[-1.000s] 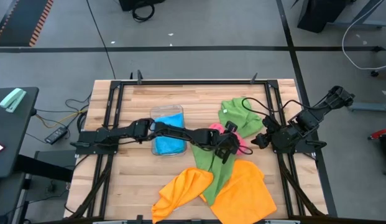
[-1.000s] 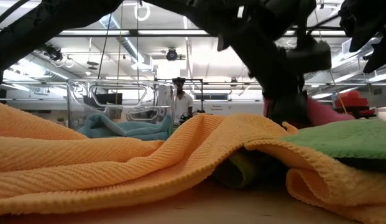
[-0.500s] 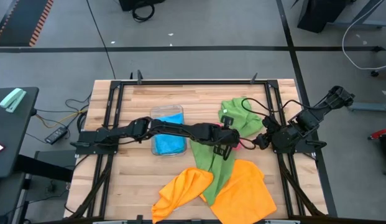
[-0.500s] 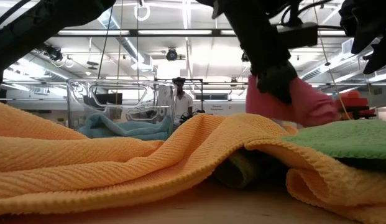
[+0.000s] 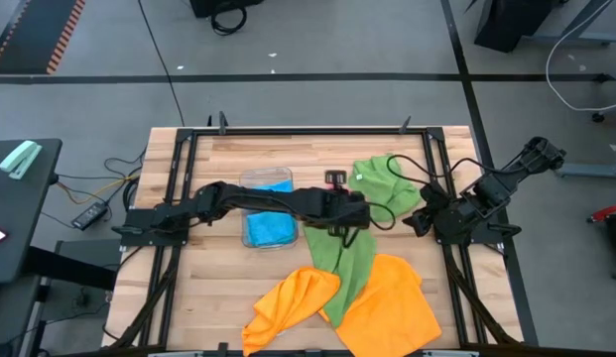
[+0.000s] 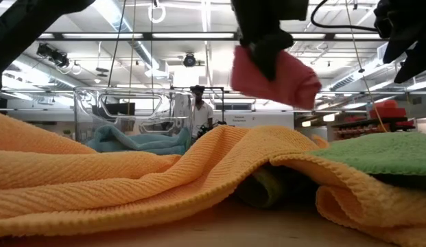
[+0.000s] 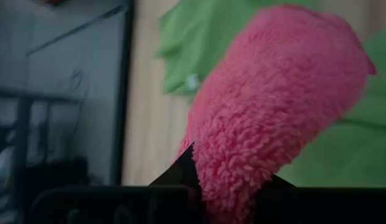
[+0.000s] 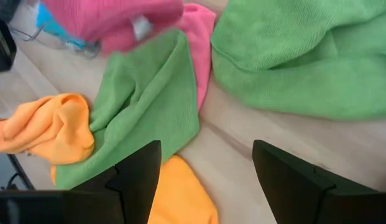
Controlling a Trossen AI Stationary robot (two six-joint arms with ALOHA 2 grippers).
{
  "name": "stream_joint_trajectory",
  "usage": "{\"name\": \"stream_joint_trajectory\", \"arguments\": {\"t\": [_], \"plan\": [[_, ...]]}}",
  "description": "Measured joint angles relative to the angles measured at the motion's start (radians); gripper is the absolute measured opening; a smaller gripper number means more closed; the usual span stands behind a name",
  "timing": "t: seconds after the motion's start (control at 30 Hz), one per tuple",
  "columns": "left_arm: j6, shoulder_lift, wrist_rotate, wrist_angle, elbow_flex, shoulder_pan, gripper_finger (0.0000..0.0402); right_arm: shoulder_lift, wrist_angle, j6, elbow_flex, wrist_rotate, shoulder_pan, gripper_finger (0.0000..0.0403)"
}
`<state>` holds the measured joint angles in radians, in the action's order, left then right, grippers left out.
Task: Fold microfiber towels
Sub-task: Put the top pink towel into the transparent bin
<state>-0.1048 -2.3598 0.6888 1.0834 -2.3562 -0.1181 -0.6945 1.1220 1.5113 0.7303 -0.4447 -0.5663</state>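
My left gripper is shut on a pink microfiber towel, raised above the heap at mid-table. In the high view the left arm hides this towel. Below lie a long green towel, a second green towel and two orange towels. A blue towel lies in a clear tray. Pink cloth lies between the green towels; whether it belongs to the held towel I cannot tell. My right gripper waits open at the table's right side. My left gripper pinches a bunched part of the pink towel between its two fingers, which slant downward. The cloth bulges out past the fingertips as a thick wad. In the low view the wad hangs beside and below the gripper, clear of the towels under it.
The clear tray stands left of centre on the wooden table. A black metal frame runs around the table's edges. Cables cross the far green towel. A person stands far off in the room.
My left gripper has risen from the heap and gone a little toward the table's far left, its wrist rolling. The pink towel has come up with it, from lying among the green and orange towels to hanging clear above them.
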Motion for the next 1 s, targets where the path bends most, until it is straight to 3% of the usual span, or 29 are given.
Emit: {"name": "stream_joint_trajectory", "arguments": {"t": [0.17, 0.33, 0.47, 0.77, 1.0], "plan": [[0.188, 0.040, 0.075, 0.167, 0.002, -0.007, 0.0026, 0.000, 0.008, -0.033, 0.000, -0.008, 0.000, 0.0262], [0.390, 0.052, 0.078, 0.362, 0.002, -0.014, 0.0016, 0.002, 0.008, -0.049, 0.000, -0.011, 0.000, 0.0262], [0.492, 0.052, 0.079, 0.492, 0.002, -0.038, 0.0033, 0.003, 0.007, -0.051, 0.000, -0.012, 0.000, 0.0262], [0.509, 0.066, 0.066, 0.487, 0.091, -0.121, 0.0016, 0.004, 0.006, -0.051, 0.000, -0.014, 0.000, 0.0262], [0.571, 0.157, 0.054, 0.485, 0.247, -0.146, 0.0039, 0.003, 0.005, -0.050, 0.000, -0.012, 0.000, 0.0262]]}}
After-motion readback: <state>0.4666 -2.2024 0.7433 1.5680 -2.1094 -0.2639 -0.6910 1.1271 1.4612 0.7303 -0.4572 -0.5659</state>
